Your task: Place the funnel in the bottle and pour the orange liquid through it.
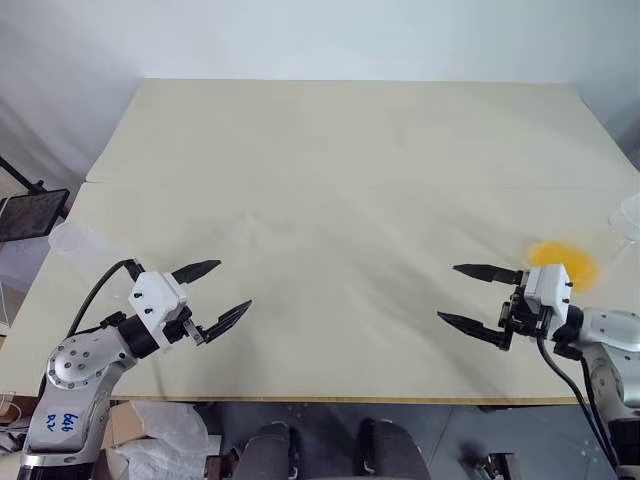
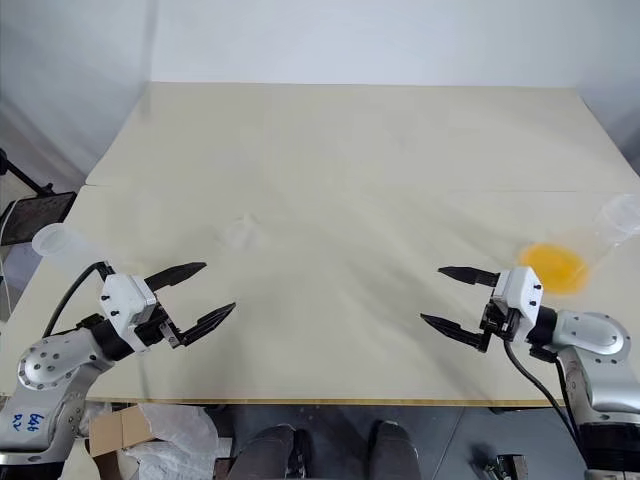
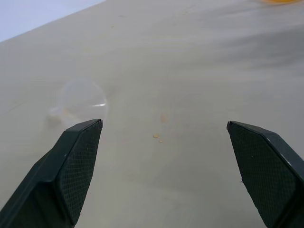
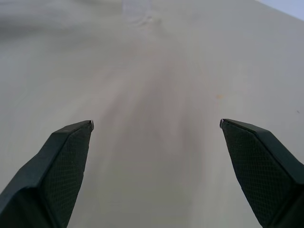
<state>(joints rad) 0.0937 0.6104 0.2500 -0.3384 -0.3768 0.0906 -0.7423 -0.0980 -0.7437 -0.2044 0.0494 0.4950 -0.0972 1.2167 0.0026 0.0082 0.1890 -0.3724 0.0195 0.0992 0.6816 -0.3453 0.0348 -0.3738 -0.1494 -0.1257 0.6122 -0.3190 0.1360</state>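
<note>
The funnel (image 2: 240, 232) is a faint clear cone on the tan table (image 1: 330, 150), left of centre; the left wrist view has it (image 3: 83, 99) just beyond one finger. My left gripper (image 1: 233, 284) hangs open and empty over the near left of the table, a short way nearer than the funnel. The bottle (image 1: 75, 240) is clear and stands at the table's left edge, behind that arm. The orange liquid (image 1: 565, 262) sits in a clear flask at the right edge. My right gripper (image 1: 448, 292) is open and empty, just left of the flask.
A black mesh object (image 1: 30, 212) stands off the table's left side. A seam (image 1: 350, 185) runs across the tabletop. A few small orange specks (image 3: 159, 137) lie on the table ahead of the left gripper.
</note>
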